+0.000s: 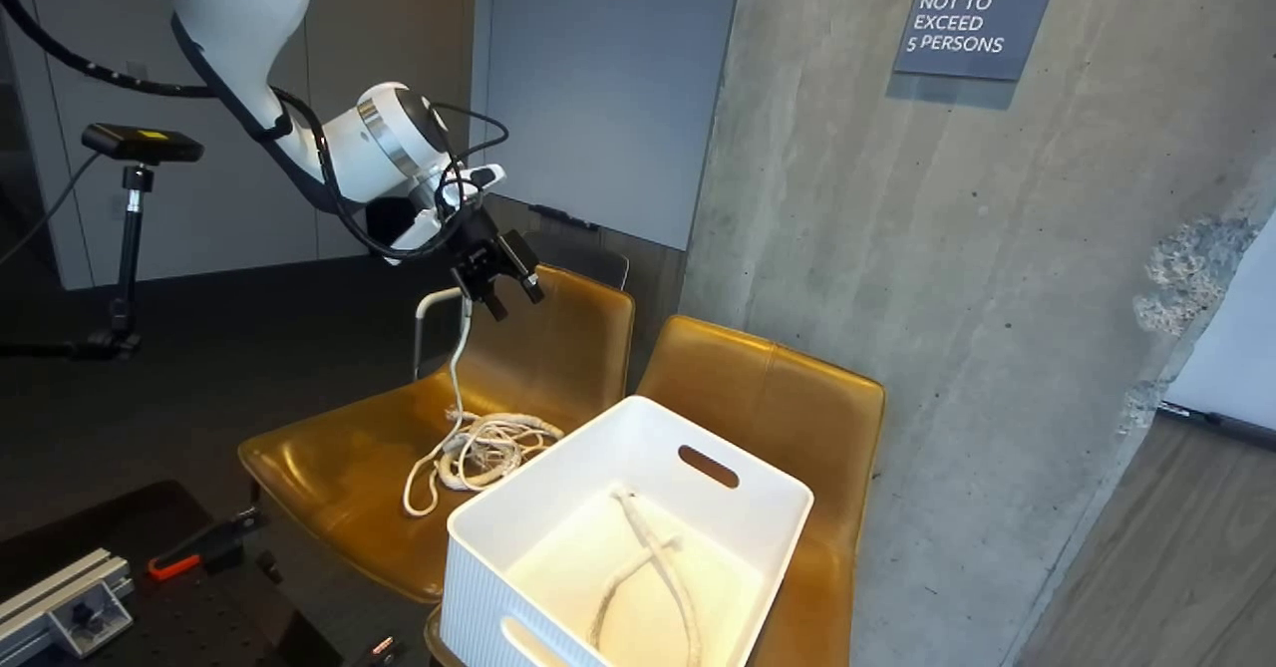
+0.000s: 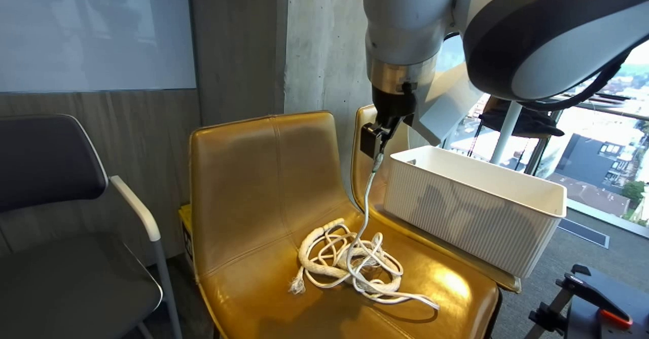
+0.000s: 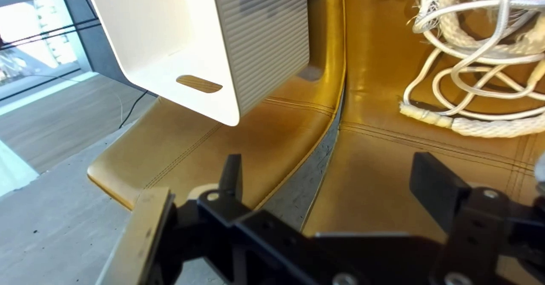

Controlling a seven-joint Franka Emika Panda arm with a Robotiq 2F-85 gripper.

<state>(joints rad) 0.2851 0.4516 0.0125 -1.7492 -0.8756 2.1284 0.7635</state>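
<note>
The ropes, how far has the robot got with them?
Looks done: some rope lies inside the white bin. In hand: the gripper stands open with nothing between its jaws, though one cord runs up to it from the rope pile; how it hangs there, I can't tell. Probably left: that pile, lying on the brown chair.

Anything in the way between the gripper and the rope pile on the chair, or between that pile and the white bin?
Nothing visible stands between the open gripper and the rope pile, but one strand rises to the gripper, seemingly caught on its outer side. Toward the white bin, only its ribbed side wall stands in between.
</note>
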